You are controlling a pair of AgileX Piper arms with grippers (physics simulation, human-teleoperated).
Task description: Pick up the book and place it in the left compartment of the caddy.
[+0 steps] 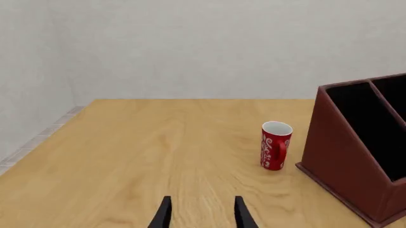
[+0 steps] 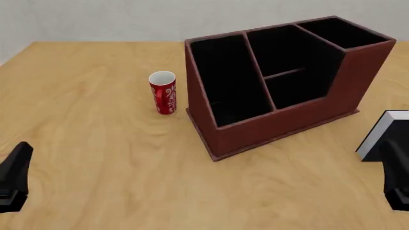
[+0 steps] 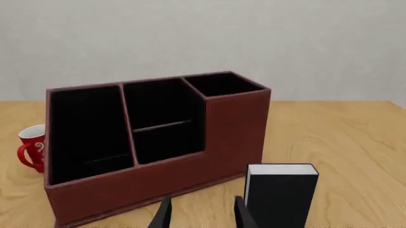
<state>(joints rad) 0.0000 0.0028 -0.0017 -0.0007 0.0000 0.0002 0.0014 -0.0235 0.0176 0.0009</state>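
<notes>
Right now my right gripper (image 3: 201, 213) hangs parted and empty, fingers narrowly spaced; the book (image 3: 280, 194) stands upright on the table just beside it, near the caddy (image 2: 281, 122); I should centre my fingers across its thin covers, close squarely, then lift toward the left compartment (image 2: 227, 79).

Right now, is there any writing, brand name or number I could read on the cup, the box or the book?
None can be read.
Cup: only a white swirl pattern on red, no letters.
Box: plain reddish-brown outside, black inside, no label.
Book: plain black cover, pale page edge, no title showing.
</notes>
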